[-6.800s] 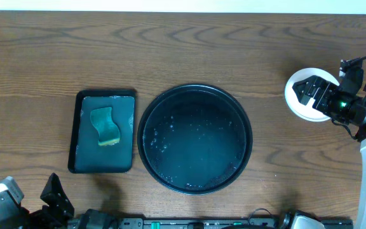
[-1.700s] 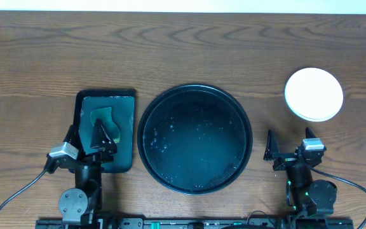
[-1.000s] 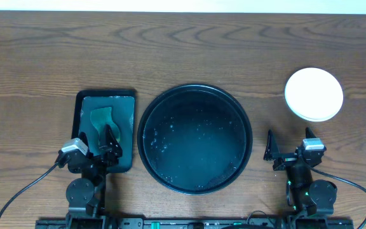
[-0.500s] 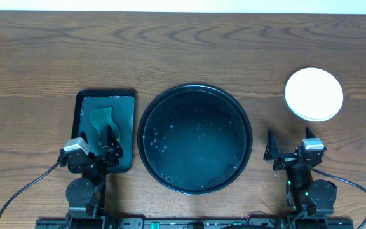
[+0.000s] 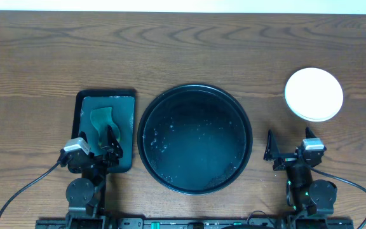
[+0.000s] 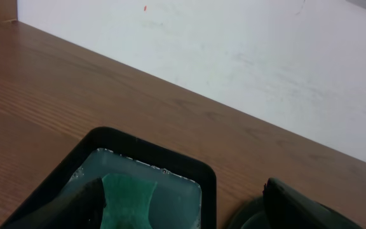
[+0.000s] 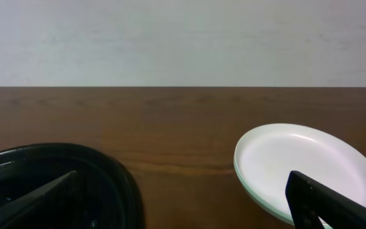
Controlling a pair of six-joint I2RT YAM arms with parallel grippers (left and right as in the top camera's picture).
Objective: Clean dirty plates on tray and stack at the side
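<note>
Overhead, the wood tabletop point(image 5: 183, 51) looks the same as it did half a second ago; the real changes came a few seconds back. The tray point(image 5: 194, 88), round, black and wet, sits at the centre with no plate on it, only droplets.

Just left of the tray lies the small green rectangular tray point(image 5: 124, 108), with the green sponge point(image 5: 101, 121) on it.

Well to the right of the tray and a little behind it stand the plates point(image 5: 314, 94), stacked on bare wood. The right wrist view shows a white plate on top with a pale green rim under it. How many lie beneath I cannot tell.

Nearly seven seconds ago the right arm reached over that stack. It has since drawn back, and the right gripper point(image 5: 288, 143) now rests to the right of the tray, jaws spread wide and holding nothing.

The left gripper point(image 5: 107, 143) hung over the sponge under two seconds ago. It has pulled back slightly to the near end of the small tray, left of the tray, also spread and empty.

With the tray bare, the plates piled at the side and both arms drawn back, the job looks finished.
</note>
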